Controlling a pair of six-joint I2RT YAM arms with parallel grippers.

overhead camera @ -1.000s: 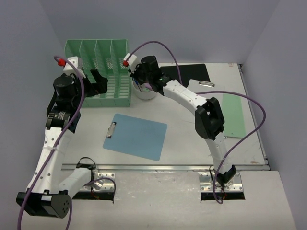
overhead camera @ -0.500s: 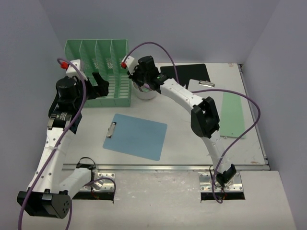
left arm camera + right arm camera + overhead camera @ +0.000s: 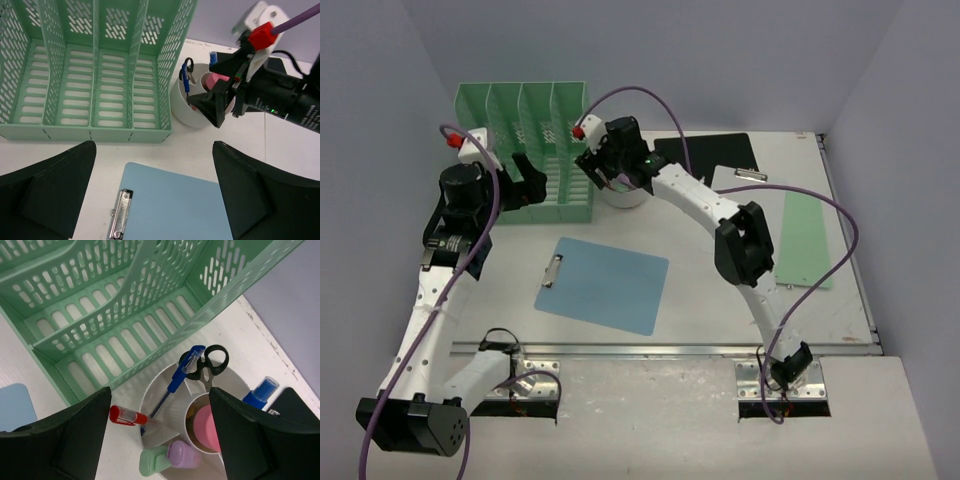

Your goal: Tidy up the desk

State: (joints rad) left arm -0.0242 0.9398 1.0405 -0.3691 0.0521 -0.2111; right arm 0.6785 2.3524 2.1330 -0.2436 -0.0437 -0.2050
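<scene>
The desk [image 3: 700, 300] is a white tabletop. At its back stands a white pen cup [image 3: 620, 197], next to a mint-green file rack [image 3: 535, 130]. My right gripper [image 3: 160, 395] hangs open straight above the cup, holding nothing. Below it a red pen [image 3: 128, 415] leans in the cup [image 3: 165, 432], its capped end out over the rim. The cup also holds a blue pen [image 3: 180, 377], black scissors [image 3: 212, 360], a pink item [image 3: 207, 427] and green and purple highlighters [image 3: 170, 460]. My left gripper [image 3: 154, 150] is open and empty high at the front of the file rack.
A black pad [image 3: 715, 152], a white clipboard [image 3: 750, 185] and a green sheet [image 3: 807, 240] lie at the back right. The blue clipboard [image 3: 605, 285] lies in the middle. A metal rail [image 3: 650, 350] runs along the front edge. Lavender walls enclose the desk.
My right gripper has gone from shut to open above the pen cup and shifted slightly left. The left gripper dipped a little at the rack's front.
</scene>
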